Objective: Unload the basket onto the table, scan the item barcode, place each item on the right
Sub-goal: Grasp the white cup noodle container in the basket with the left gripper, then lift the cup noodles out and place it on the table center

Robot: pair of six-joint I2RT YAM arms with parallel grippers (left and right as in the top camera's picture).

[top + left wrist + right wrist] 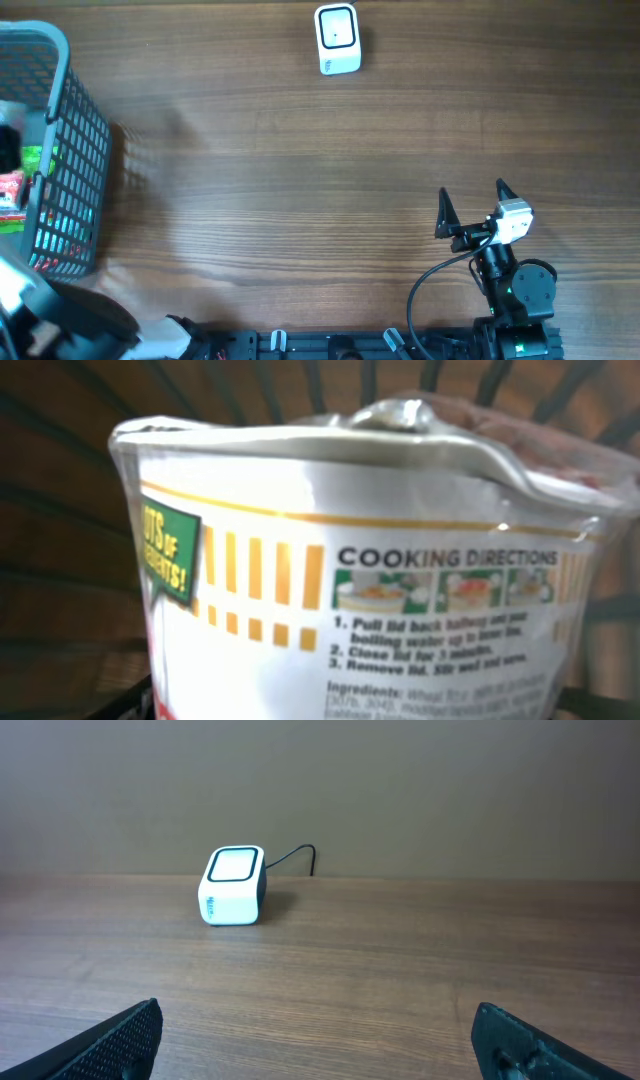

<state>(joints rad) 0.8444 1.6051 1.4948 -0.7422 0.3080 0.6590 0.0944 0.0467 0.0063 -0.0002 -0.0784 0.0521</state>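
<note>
White noodle cup (400, 610) fills the left wrist view at very close range. Its face carries a row of yellow dashes under a thin yellow line, a green badge at the left edge and a printed "COOKING DIRECTIONS" panel with three small pictures and numbered steps. A silvery lid covers the top, with its rim creased and raised at the centre. The cup is right at the left gripper, above the basket (60, 560), whose dark wires curve behind it and to both sides.

From overhead, the grey wire basket (75, 150) sits at the left edge of the table (300, 180), with red and green packaging visible through its mesh. The cup itself cannot be picked out from above.

Left arm (70, 320) shows only as a blurred dark and white mass at the lower left corner, just beside the basket. The left gripper's fingers are apart, with the cup between them, but I cannot tell whether they are closed on it.

Scanner (337, 38), a small white box with a black-framed window on top, stands at the far middle of the table, well apart from the basket. A black cable (295, 855) leaves its rear.

Right gripper (470, 205) hovers over bare wood at the near right, with its fingers spread wide and nothing between them. It faces the scanner.
</note>
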